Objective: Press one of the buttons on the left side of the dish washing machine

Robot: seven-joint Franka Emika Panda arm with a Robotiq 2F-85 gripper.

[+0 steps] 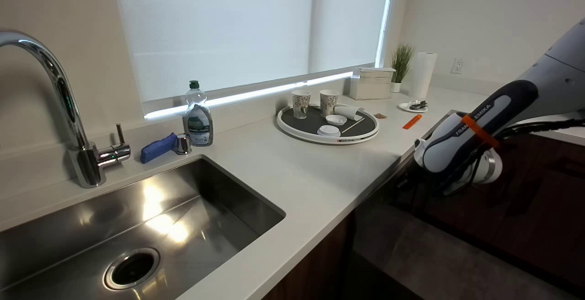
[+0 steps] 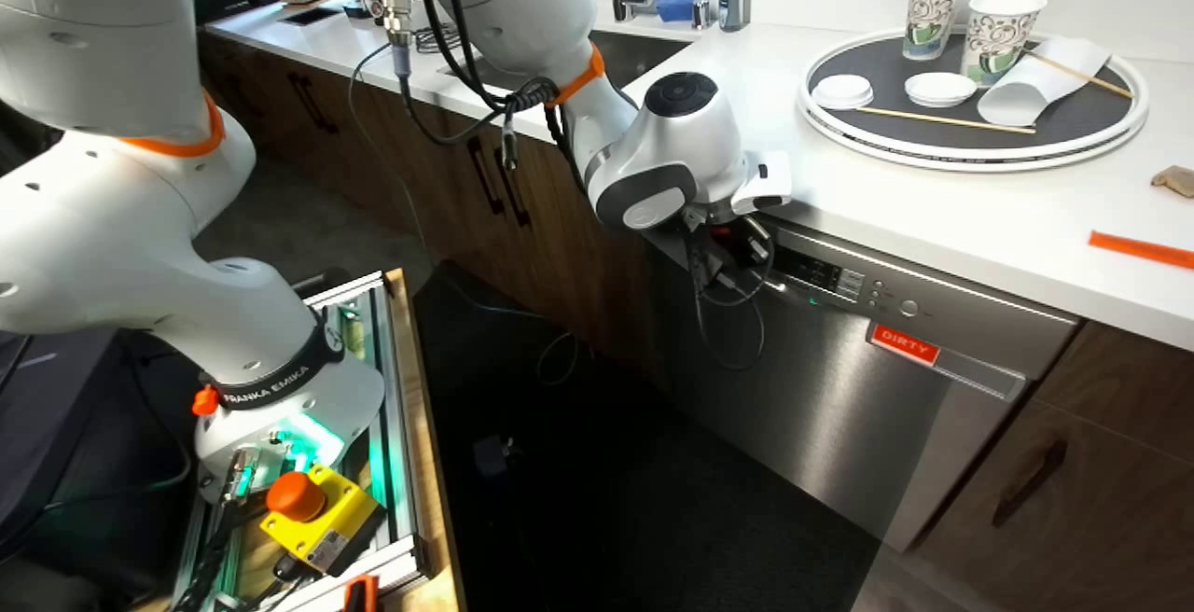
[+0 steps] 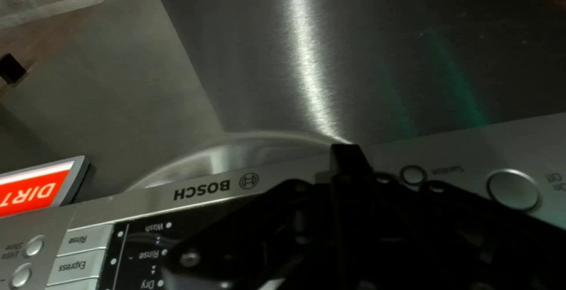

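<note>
Saw the pincer (image 3: pixel 348 156) clenched, with tips together, over the left part of the control panel (image 3: pixel 146 199) of the dish washing machine (image 2: pixel 812 407); could not tell touching from hovering; noted, nearer the machine's left end than those tips, a small round button (image 3: pixel 413 175) and then a larger round button (image 3: pixel 513 190); read "BOSCH" on the same panel, upside down in the wrist view; made out grey keys (image 3: pixel 75 265) marked "Rinse" and "Express" farther toward the machine's right; spotted a red sign (image 2: pixel 903 343) reading "DIRTY" on the machine's front, right of its middle; saw the white arm (image 2: pixel 681 146) bent over the machine's left part; found brown cabinet doors (image 2: pixel 588 290) just beside the machine on its left; found the tabletop (image 2: pixel 933 203) directly above the machine; saw there, set back above the machine, a round tray (image 2: pixel 867 62) with two upright paper cups (image 2: pixel 998 38), white lids (image 2: pixel 842 91) and wooden sticks (image 2: pixel 946 119); noticed an orange strip (image 2: pixel 1143 249) past the machine's right end; placed the sink (image 1: pixel 196 240), faucet (image 1: pixel 87 167), green-capped bottle (image 1: pixel 198 117) and blue bundle (image 1: pixel 157 148) to the machine's left; saw, farther to the machine's right and set back, a pale box (image 1: pixel 371 84), a green plant (image 1: pixel 402 63) and a white paper roll (image 1: pixel 423 76).
</note>
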